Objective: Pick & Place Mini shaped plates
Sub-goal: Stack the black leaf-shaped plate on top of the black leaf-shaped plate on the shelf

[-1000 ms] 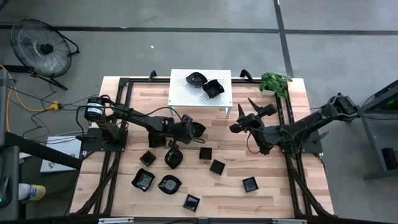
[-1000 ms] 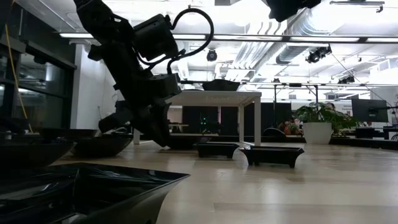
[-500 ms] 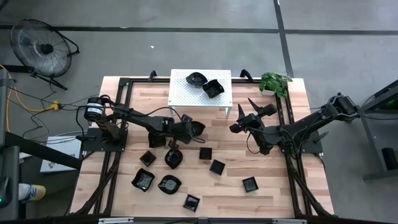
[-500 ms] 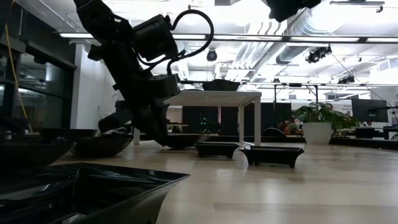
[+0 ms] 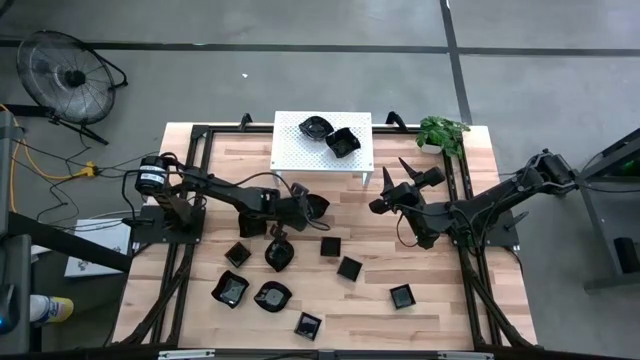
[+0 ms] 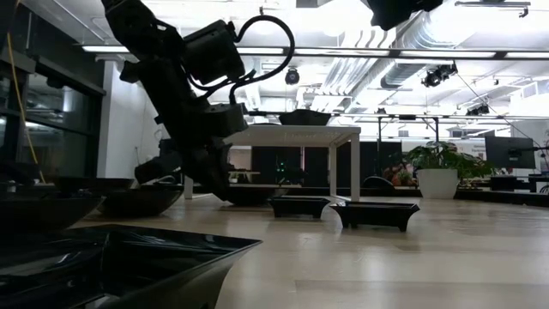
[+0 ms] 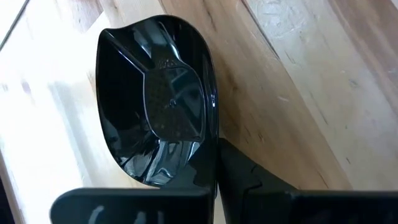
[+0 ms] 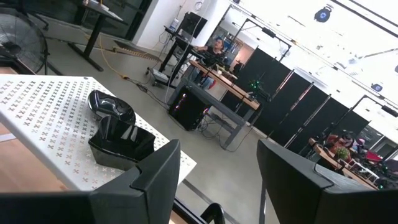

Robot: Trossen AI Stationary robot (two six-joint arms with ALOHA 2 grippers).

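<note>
Wooden tabletop (image 5: 430, 290): left gripper (image 5: 305, 209) pinched on rim of glossy black wavy-edged plastic dish (image 7: 158, 99); light, stiff, slippery; rim grip advised. Right gripper (image 5: 395, 180) spread, idle.

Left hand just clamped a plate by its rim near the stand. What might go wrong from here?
1. The left hand pinches only the edge of the glossy plate, so the plate may tilt or slip out on the lift.
2. Two plates already sit on the white stand; a third set down could knock one or land on it.
3. The right hand hovers open close by, so a wide swing toward the stand may brush it.
</note>
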